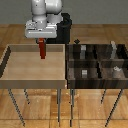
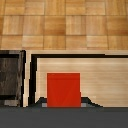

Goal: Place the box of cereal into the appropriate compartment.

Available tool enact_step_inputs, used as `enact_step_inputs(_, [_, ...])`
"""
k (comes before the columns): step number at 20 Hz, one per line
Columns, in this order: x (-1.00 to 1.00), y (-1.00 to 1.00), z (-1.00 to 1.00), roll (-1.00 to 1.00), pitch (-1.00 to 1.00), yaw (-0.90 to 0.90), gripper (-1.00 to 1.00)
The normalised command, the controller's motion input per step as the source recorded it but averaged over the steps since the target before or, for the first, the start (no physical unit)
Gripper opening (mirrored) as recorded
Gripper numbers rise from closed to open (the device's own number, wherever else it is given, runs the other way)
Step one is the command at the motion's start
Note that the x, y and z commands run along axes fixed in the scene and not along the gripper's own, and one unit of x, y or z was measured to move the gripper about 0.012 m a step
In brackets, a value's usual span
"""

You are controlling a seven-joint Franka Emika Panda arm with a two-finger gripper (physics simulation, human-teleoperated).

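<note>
One light wooden bin (image 1: pixel 10 65) stands at the exterior view's left; above its floor one red cereal box (image 1: pixel 42 49) hangs upright, clamped in the gripper (image 1: pixel 41 42). Beside it, one dark four-compartment bin (image 1: pixel 70 75) holds several small grey objects (image 1: pixel 84 73)

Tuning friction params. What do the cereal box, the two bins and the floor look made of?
Cereal box: flat matte red, likely cardboard; no gloss. Light bin: pale, matte wood-look walls, faint grain. Dark bin: dark streaked wood-look with dividers. Floor: parquet wood tiles with a slight sheen. All are render textures, so the materials are guesses.
</note>
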Motion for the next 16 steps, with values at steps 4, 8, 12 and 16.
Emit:
enact_step_inputs(4, [0.0,1.0,0.0,0.0,0.0,0.0,-1.0])
enact_step_inputs(8, [0.0,1.0,0.0,0.0,0.0,0.0,-1.0])
enact_step_inputs(12, [0.0,1.0,0.0,0.0,0.0,0.0,-1.0])
enact_step_inputs(16, [0.0,1.0,0.0,0.0,0.0,0.0,-1.0])
